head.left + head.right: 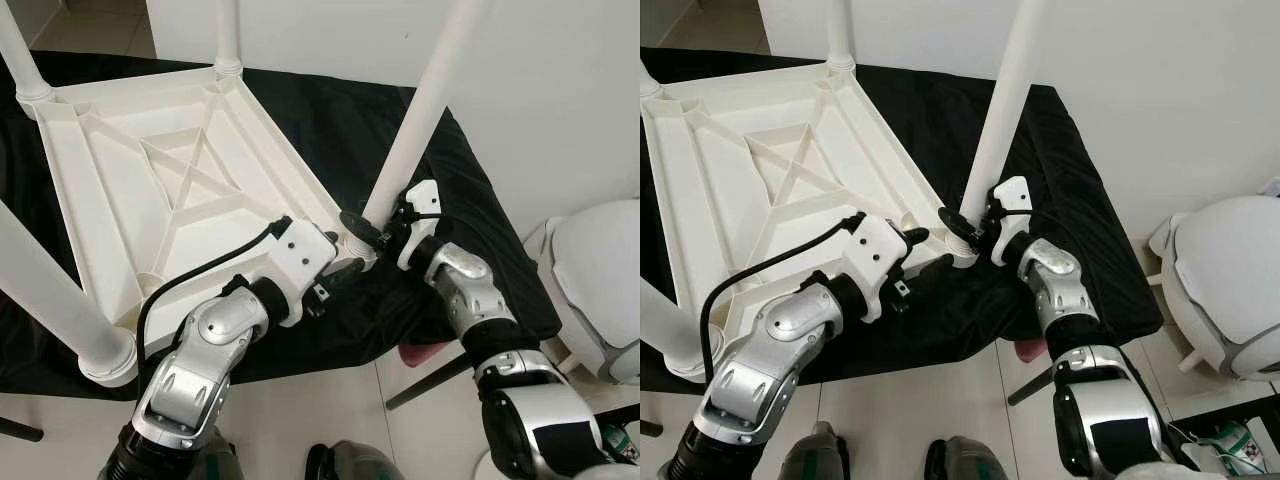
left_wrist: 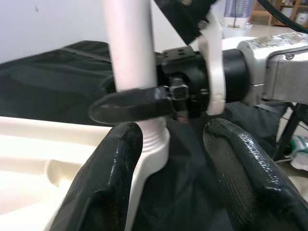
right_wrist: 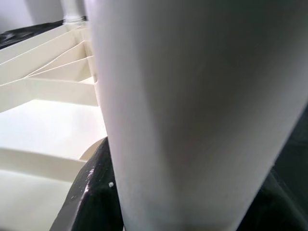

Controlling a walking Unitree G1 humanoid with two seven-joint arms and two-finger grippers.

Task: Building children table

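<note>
A white plastic children's table (image 1: 150, 170) lies upside down on a black cloth. At its near right corner a white table leg (image 1: 425, 110) stands tilted in the corner socket (image 2: 156, 144). My right gripper (image 1: 365, 232) is shut on the base of this leg, one black finger (image 2: 130, 106) wrapped around it; in the right wrist view the leg (image 3: 192, 106) sits very close. My left gripper (image 1: 335, 275) is open just short of the same corner, its two fingers (image 2: 115, 168) spread below the socket and holding nothing.
Three other legs stand in their corners: near left (image 1: 50, 300), far left (image 1: 15, 50) and far middle (image 1: 228, 35). A white wall rises behind. A white rounded object (image 1: 600, 290) sits on the floor at the right. The black cloth (image 1: 480, 200) hangs over its support's edge.
</note>
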